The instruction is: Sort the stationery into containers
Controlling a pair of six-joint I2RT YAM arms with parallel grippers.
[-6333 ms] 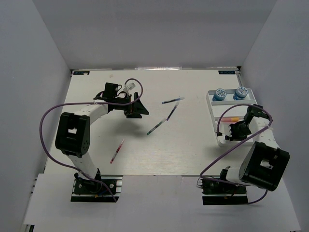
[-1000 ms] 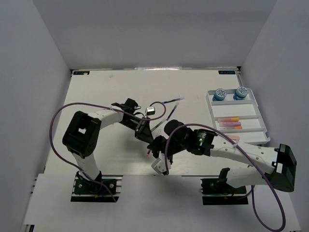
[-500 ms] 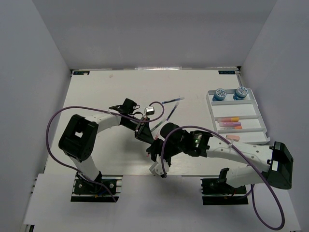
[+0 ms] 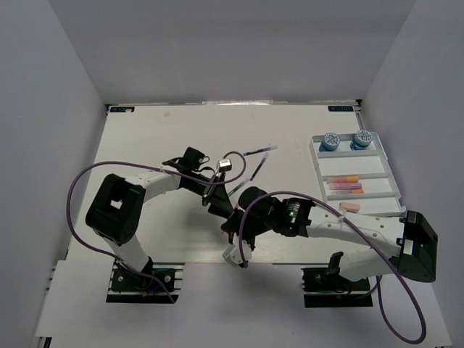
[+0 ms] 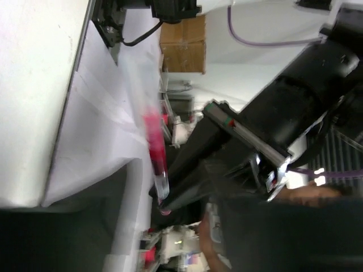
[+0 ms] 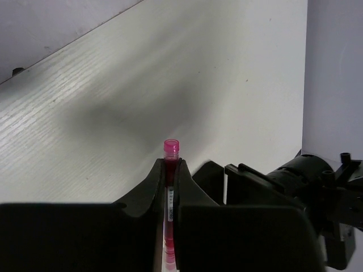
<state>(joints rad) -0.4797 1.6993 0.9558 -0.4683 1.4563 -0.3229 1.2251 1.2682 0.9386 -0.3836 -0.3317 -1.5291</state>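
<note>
My right gripper [image 4: 230, 226] is shut on a red pen [image 6: 171, 148]; the pen's pink cap sticks out past the fingertips, above the table near its front middle. In the left wrist view the red pen [image 5: 154, 141] is blurred and held by the right arm's black fingers. My left gripper [image 4: 215, 202] is just behind it, open and apart from the pen; its black body [image 6: 317, 187] shows at the right of the right wrist view. Three dark pens [image 4: 259, 151] [image 4: 253, 171] lie on the table. The white divided tray [image 4: 355, 163] stands at the right.
The tray holds two blue-capped items [image 4: 331, 141] at its far end, a yellow-orange highlighter [image 4: 343, 178], a pink-purple one [image 4: 346, 186], an orange one [image 4: 351, 193] and a pink eraser-like piece [image 4: 349, 206]. White walls enclose the table. Purple cables loop off both arms.
The right arm has swung from the tray to the front middle and now grips the red pen, which lay on the table at the left. In the last second both grippers shifted slightly left.
</note>
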